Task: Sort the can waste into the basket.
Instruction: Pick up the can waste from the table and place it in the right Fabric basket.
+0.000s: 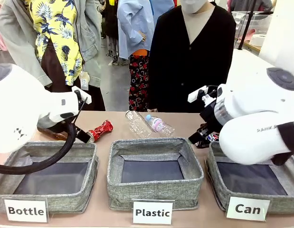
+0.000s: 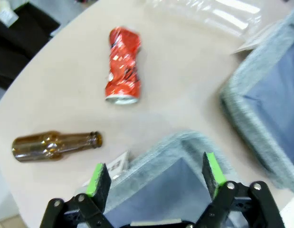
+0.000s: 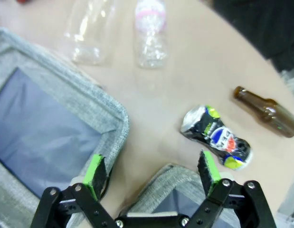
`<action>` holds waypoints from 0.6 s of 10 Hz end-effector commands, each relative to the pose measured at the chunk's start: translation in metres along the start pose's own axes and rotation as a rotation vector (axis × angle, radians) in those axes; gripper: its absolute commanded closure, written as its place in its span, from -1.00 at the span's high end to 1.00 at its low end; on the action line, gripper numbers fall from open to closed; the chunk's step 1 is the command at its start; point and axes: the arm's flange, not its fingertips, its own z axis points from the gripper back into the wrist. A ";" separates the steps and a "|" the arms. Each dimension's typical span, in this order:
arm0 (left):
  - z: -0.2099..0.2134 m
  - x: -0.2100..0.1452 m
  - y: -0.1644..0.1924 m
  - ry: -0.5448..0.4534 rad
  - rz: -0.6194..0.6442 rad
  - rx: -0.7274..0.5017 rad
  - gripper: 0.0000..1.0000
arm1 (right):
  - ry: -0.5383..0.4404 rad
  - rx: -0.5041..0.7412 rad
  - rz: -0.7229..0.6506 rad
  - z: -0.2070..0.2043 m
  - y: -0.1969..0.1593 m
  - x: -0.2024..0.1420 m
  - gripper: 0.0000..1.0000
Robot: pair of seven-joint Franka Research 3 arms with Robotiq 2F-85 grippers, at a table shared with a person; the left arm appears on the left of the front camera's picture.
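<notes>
Beige table point(image 1: 184, 119), 3 grey baskets point(image 1: 217, 187), grey floor point(image 1: 113, 85)

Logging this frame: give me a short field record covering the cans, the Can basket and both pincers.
red can: crushed, lying on the table, outside every basket
dark can: crushed, on the table, apart from a brown bottle
Can basket: no can in the part that shows; right arm covers some of it
left pincer: open, holding nothing, red can ahead of it
right pincer: open, holding nothing, dark can close by
status: neither can sorted yet
</notes>
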 end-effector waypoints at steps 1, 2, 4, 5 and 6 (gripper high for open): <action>0.063 0.004 0.008 -0.059 0.029 -0.154 1.00 | -0.035 0.101 -0.127 0.074 -0.010 -0.003 1.00; 0.097 0.003 0.003 -0.017 0.115 -0.216 1.00 | -0.024 0.175 -0.246 0.098 -0.017 -0.005 1.00; 0.127 -0.023 0.022 0.018 0.126 -0.422 1.00 | 0.018 0.375 -0.414 0.139 -0.043 -0.038 1.00; 0.144 -0.041 0.051 0.057 0.100 -0.586 1.00 | -0.027 0.524 -0.446 0.152 -0.063 -0.066 1.00; 0.157 -0.058 0.100 0.019 0.178 -0.714 1.00 | -0.079 0.646 -0.544 0.156 -0.098 -0.103 1.00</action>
